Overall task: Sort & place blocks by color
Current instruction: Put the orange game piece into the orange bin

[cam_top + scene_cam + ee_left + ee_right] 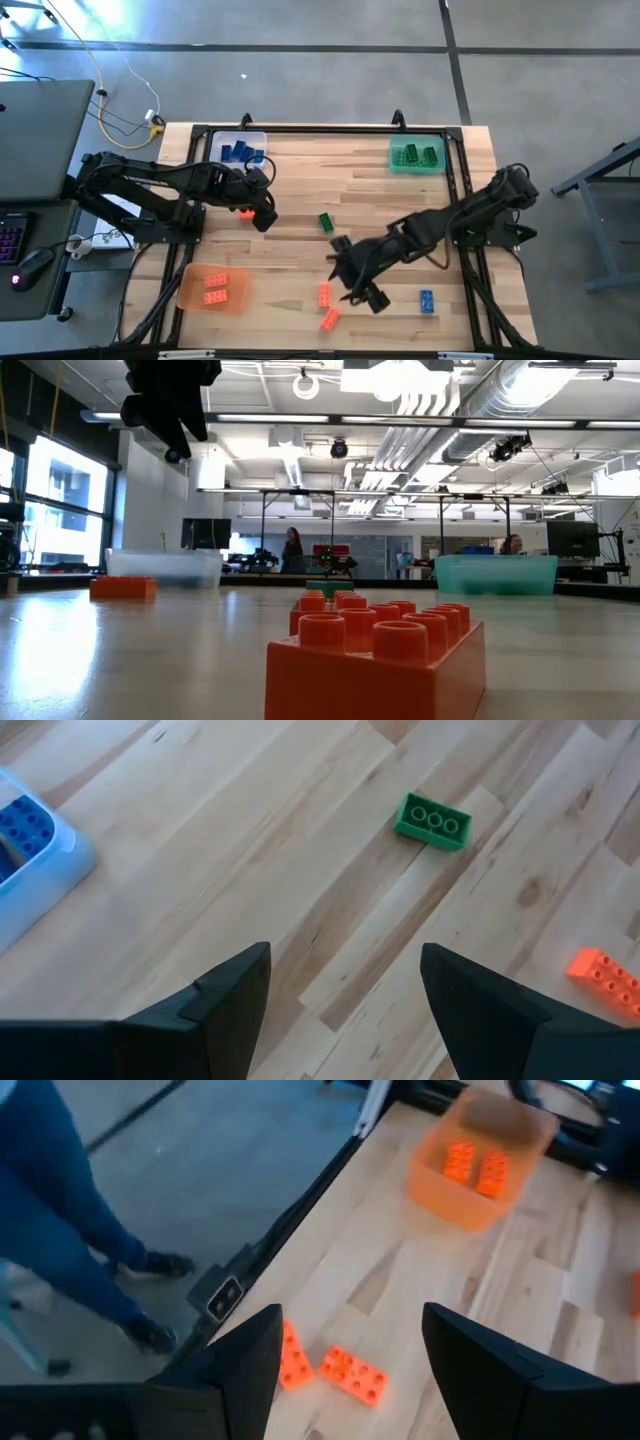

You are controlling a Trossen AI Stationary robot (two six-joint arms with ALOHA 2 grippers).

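Observation:
My left gripper (263, 210) (345, 955) is open above the table's left middle, beside an orange-red block (245, 211). A green block (326, 222) (432, 820) lies flat on the wood ahead of it. My right gripper (356, 284) (350, 1315) is open over the near middle, above two orange-red blocks (324, 294) (330, 319) (352, 1373) (292, 1358) lying on the table. A blue block (427, 301) rests to the right of them. In the low view one orange-red block (380, 665) fills the foreground, studs up.
A clear tray (240, 152) with blue blocks stands at the far left, a green tray (417, 157) with green blocks at the far right, and an orange tray (212, 290) (480, 1165) with two orange-red blocks at the near left. A person's legs (60, 1230) show beyond the table's edge.

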